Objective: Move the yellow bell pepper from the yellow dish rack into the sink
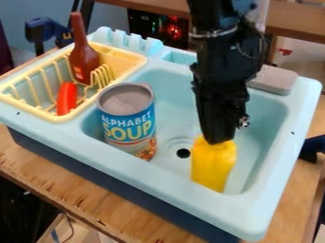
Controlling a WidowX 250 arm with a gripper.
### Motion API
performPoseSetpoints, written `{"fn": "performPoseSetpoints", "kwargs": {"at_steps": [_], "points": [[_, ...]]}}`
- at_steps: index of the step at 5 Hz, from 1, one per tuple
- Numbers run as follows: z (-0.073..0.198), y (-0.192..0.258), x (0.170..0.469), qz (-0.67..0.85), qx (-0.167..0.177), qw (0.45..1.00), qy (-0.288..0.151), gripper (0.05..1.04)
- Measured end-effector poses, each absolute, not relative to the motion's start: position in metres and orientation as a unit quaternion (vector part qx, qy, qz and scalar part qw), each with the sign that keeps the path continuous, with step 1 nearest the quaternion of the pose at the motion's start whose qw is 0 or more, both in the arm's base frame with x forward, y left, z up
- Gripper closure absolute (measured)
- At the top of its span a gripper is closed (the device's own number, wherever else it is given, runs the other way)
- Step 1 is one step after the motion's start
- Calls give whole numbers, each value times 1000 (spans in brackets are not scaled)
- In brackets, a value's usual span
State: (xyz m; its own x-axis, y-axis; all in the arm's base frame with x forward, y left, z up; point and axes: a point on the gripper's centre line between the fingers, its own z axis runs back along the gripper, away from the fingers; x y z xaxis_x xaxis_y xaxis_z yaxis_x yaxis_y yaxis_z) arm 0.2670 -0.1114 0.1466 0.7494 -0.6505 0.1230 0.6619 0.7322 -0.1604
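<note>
Black arm [222,78], silvery band [215,33], thin cable [246,53], shiny screw [243,122]

Below me I see a plywood tabletop [82,192]; behind it, a blue-grey wall [54,8] at upper left, a wooden board [291,23] along the top, and a red glow [173,31] in a dark patch beneath.

Black arm hanging down from the top edge, gripper [217,141] low and pointing almost straight downward.
</note>
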Motion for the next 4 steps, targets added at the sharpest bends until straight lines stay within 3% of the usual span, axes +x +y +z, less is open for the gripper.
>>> {"fn": "performPoseSetpoints", "kwargs": {"at_steps": [1, 2, 3, 4], "points": [[143, -108, 265, -357, -90, 930, -23, 943], [137, -104, 259, -364, -86, 927, -6, 731], [133, -100, 252, -366, -83, 927, 9, 445], [144, -91, 245, -359, -58, 931, 17, 134]]}}
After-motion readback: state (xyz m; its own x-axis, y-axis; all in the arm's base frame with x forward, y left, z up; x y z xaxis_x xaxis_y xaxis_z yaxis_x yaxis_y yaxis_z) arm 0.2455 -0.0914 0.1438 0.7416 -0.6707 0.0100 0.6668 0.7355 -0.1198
